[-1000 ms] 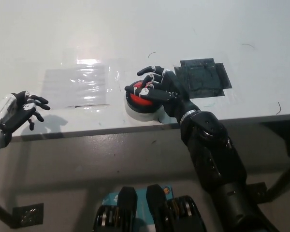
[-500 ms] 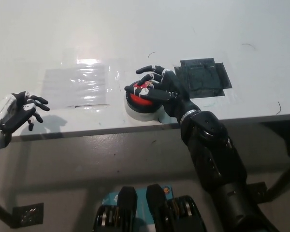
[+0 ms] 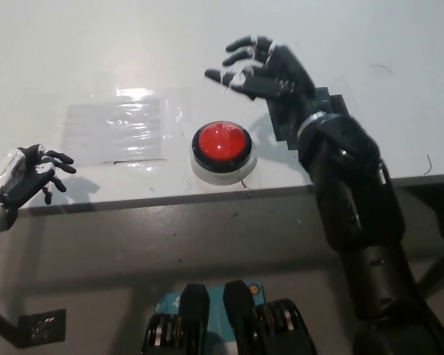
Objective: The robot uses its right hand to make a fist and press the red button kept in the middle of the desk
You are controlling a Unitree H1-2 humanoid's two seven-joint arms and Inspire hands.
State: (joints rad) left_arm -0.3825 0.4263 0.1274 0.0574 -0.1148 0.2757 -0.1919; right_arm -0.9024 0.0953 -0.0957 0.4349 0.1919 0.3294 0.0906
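While our black right hand (image 3: 265,68) hovers above the desk (image 3: 96,52) beyond the red button (image 3: 221,142), its fingers are spread and curled loosely around nothing, clear of the dome. We see the button as a smooth, glossy, rounded cap in a black ring on a pale round base, standing near the desk's front edge, about mid-width. Just to its left lies a clear, crinkled plastic sheet (image 3: 117,130) catching glare; to its right a patch of dark tape (image 3: 311,111) is partly covered by our forearm. Matte white surface lies open all around the button. Our black-fingered left hand (image 3: 26,176) rests at the front left edge, fingers apart, gripping nothing.
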